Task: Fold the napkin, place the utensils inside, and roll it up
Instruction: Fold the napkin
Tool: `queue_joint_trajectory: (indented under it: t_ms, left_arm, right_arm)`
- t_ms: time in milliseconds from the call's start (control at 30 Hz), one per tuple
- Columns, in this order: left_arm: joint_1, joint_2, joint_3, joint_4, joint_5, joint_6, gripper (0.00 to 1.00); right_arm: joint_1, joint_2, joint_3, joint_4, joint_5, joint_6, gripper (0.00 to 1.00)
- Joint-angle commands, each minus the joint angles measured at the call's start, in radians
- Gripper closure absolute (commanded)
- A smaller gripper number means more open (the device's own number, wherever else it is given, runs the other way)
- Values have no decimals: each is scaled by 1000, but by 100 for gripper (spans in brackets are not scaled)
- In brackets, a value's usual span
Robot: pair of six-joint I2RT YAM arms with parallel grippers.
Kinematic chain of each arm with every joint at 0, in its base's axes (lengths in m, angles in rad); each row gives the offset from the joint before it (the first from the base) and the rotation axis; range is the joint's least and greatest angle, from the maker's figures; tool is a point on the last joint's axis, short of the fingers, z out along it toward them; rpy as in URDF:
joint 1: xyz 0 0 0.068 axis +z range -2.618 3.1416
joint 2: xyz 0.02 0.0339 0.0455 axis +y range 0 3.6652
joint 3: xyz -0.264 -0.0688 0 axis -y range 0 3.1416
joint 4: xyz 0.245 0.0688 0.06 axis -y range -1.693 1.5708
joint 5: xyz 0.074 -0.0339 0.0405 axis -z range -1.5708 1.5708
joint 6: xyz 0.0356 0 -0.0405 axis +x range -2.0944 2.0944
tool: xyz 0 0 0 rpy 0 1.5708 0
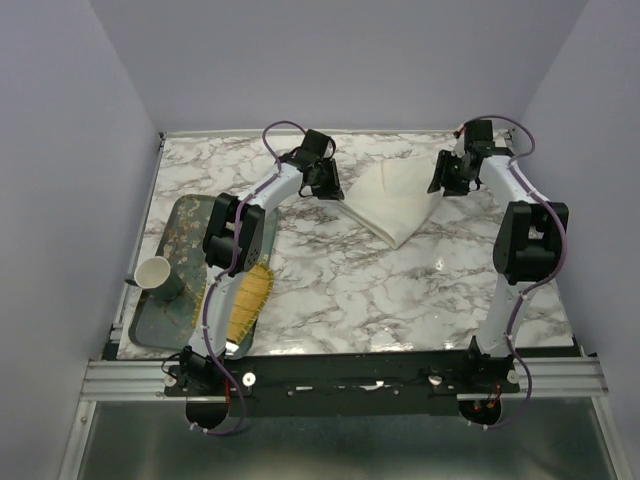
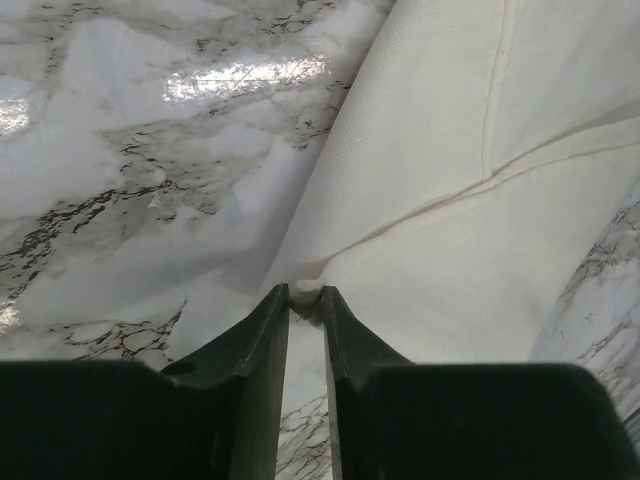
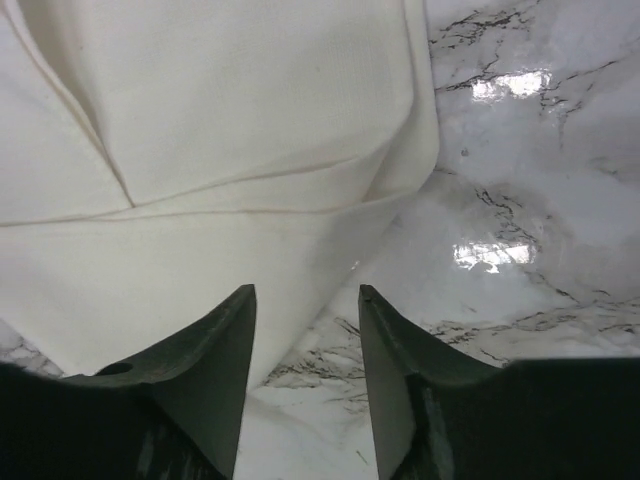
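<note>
**Both grippers at the napkin's far corners**

I am hovering my left gripper [image 1: 330, 190] low at the left corner of the napkin [image 1: 395, 205], and my right gripper [image 1: 445, 185] at its right corner. The napkin is lying folded on the far middle of the marble table [image 1: 350, 290], right between the two of them, with its narrow end pointing toward my bases.

In my left wrist view, the left gripper [image 2: 305, 292] is standing with its jaws only narrowly parted, and a small bunched bit of the napkin [image 2: 450, 150] is sitting in the gap at the tips. The cloth is spreading away from there in overlapping layers, with folded edges crossing it.

In my right wrist view, the right gripper [image 3: 305, 290] is spread wide and is holding nothing. The napkin [image 3: 220, 120] is lying ahead of it and to its left, with the cloth's edge running under my left-hand finger, while bare marble is showing between the tips.

Off to my left, a grey tray [image 1: 160, 320] is sitting by the table's edge, carrying a mug and a yellow mat [image 1: 250, 300], well apart from the napkin.
</note>
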Motion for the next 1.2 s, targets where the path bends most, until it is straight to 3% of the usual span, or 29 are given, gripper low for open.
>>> queue_joint_trajectory:
  t_ms: [0,33,133,367,500,600,633,800,933,1167]
  left_arm:
    - [6,-25,10,8,-1,8,66]
    - [6,-38,10,1,-7,10,63]
    - [0,-70,-4,-3,-34,22,58]
    - [-8,-140,-58,-9,-70,50,56]
    - [-9,-151,-84,7,-41,33,64]
    - [-16,-131,-76,32,34,-7,73]
    - [-17,-116,-73,53,59,-21,76]
    - [-43,-59,-9,55,91,-48,82]
    - [-42,-24,10,43,73,-45,83]
    - [-32,27,27,17,39,-18,85]
  right_arm:
    - [18,-102,-69,-17,-20,14,38]
    - [18,-109,-75,-17,-33,18,1]
    - [93,-133,-119,4,-84,28,0]
    - [196,-165,-196,64,-89,47,0]
    - [214,-141,-193,91,-165,64,0]
    - [225,-138,-201,119,-187,88,16]
    - [228,-136,-205,128,-197,93,29]
    - [229,-136,-253,142,-239,100,46]
    - [232,-148,-316,188,-274,113,70]
    - [234,-139,-380,208,-274,110,76]
